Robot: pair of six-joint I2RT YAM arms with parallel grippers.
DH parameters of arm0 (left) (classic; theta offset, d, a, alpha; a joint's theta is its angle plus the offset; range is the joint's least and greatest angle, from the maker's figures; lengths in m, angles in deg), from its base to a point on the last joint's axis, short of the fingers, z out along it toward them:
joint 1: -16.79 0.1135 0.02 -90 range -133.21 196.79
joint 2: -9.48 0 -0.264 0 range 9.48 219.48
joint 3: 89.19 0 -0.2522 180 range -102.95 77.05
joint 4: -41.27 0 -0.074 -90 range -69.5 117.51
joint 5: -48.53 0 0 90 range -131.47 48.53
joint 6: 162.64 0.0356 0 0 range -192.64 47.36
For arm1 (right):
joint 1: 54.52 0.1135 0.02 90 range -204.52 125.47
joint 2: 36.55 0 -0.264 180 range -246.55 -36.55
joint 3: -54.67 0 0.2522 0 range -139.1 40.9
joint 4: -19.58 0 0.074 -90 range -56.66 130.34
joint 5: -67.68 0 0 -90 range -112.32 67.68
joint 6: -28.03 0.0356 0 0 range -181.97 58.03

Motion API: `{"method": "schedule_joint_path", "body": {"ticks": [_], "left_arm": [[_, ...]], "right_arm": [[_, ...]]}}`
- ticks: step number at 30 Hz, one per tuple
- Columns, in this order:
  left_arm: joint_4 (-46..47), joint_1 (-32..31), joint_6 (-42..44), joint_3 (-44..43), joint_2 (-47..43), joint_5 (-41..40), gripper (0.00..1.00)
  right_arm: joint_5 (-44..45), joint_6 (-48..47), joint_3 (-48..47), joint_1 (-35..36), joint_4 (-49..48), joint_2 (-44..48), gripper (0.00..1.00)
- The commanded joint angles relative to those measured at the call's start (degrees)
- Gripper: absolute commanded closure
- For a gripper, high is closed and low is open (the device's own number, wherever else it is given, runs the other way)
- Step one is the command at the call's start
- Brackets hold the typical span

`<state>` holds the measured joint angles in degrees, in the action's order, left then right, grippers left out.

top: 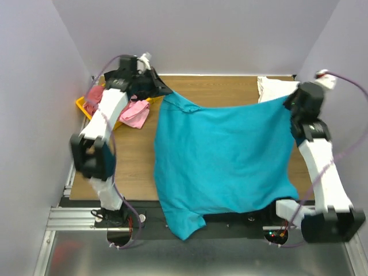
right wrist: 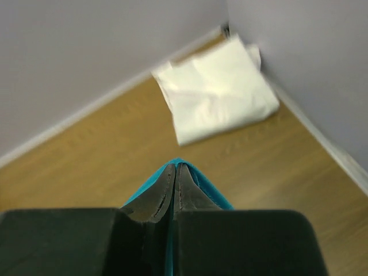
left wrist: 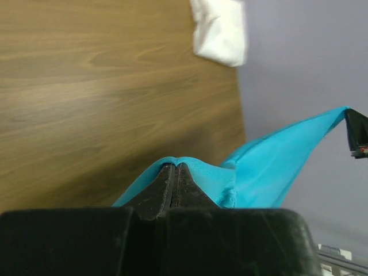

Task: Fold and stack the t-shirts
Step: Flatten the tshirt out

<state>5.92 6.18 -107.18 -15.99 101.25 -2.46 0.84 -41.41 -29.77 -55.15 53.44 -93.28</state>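
Clamping with the left gripper (left wrist: 175, 169), jaws fully closed, on one upper corner of the teal t-shirt (top: 224, 155). Clamping likewise with the right gripper (right wrist: 174, 169), jaws fully closed, on the opposite upper corner. Holding both corners raised and well apart, judged as a means of stretching the upper edge taut and spreading the cloth ahead of a fold.

Reading the top view from near to far:
- Trailing the lower hem over the near edge of the tabletop (top: 132, 155), between the two arm bases, with one bottom corner hanging lowest at near left.
- Draping the body of the cloth across the middle of the tabletop, then rising to the two held corners at the far side.
- Leaving the white t-shirt (right wrist: 215, 95) folded at the far right corner, against the wall, judged as the start of the stack.
- Leaving the pink t-shirt (top: 136, 114) crumpled at far left, spilling from the yellow tray (top: 80, 104) onto the tabletop, with the dusty red t-shirt (top: 95, 94) bunched beyond it. Judging both as not yet folded.

Comparing views:
- Showing in the top view alone the full spread, the overhanging hem and the tray.
- Showing in each wrist view alone the cloth pinched between closed fingertips, confirming the grip.
- Showing in the left wrist view the taut edge running across to the right gripper at frame right, clear of the tabletop.
- Showing in the right wrist view the neat fold of the white t-shirt, only partly visible from above.
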Motion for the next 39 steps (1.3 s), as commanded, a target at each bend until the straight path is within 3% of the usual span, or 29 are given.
{"method": "schedule_joint_path", "body": {"ticks": [1, 3, 4, 5, 6, 7, 8, 9, 10, 11, 12, 16, 22, 29, 39], "left_arm": [[-3.01, -1.43, 5.71, -14.85, 18.41, -3.13, 0.78], [-6.70, -1.52, 7.03, -26.00, 24.92, -7.17, 0.48], [-7.67, -1.34, 7.04, -35.80, 29.13, -8.32, 0.19], [-7.51, -1.34, 6.34, -39.73, 30.48, -9.29, 0.01], [-6.99, -1.25, 4.59, -42.90, 31.27, -9.21, 0.01], [-5.41, -1.25, 3.88, -45.72, 31.19, -8.51, 0.01], [-4.27, -1.25, 3.35, -45.31, 30.32, -8.42, 0.01], [-3.21, -1.34, 2.73, -43.65, 28.83, -8.50, 0.01], [-0.24, -1.60, 2.73, -36.94, 24.56, -8.51, 0.01], [1.44, -1.78, 2.90, -32.52, 22.16, -8.42, 0.01], [4.24, -2.48, 3.34, -23.34, 17.35, -8.59, 0.01], [6.11, -5.55, 5.01, -4.24, 8.11, -9.47, 0.01], [8.65, -11.35, 2.39, 15.91, 1.14, -12.63, 0.01], [11.21, -12.77, -0.08, 24.38, 2.35, -14.48, 0.01], [12.27, -12.77, 0.97, 23.43, 10.80, -16.42, 0.01]], "right_arm": [[-1.35, 0.01, 6.25, 0.36, -10.42, -12.85, 1.00], [-3.20, -0.08, 4.33, 0.19, -11.83, -21.70, 0.96], [-4.42, -0.16, 1.36, 0.18, -11.84, -23.93, 0.75], [-5.31, -0.60, -0.32, 0.10, -11.84, -26.04, 0.60], [-6.62, -0.78, -1.65, 0.10, -11.66, -28.41, 0.51], [-6.89, -0.78, -3.66, 0.10, -11.40, -28.96, 0.34], [-6.98, -0.96, -4.20, 0.10, -11.22, -29.05, 0.29], [-8.12, -1.30, -4.47, 0.10, -11.05, -28.88, 0.24], [-8.91, -2.18, -4.30, 0.10, -11.04, -27.83, 0.13], [-9.62, -2.45, -3.60, 0.10, -11.04, -27.13, 0.11], [-11.88, -3.41, -2.81, 0.10, -10.96, -25.55, 0.10], [-18.58, -3.07, 2.63, 0.18, -9.47, -22.73, 0.11], [-27.09, 1.06, 13.09, 0.18, -8.23, -19.12, 0.14], [-31.77, 2.30, 16.97, 0.18, -7.88, -22.28, 0.15], [-31.77, 2.38, 18.29, 0.18, -7.53, -31.42, 0.17]]}}
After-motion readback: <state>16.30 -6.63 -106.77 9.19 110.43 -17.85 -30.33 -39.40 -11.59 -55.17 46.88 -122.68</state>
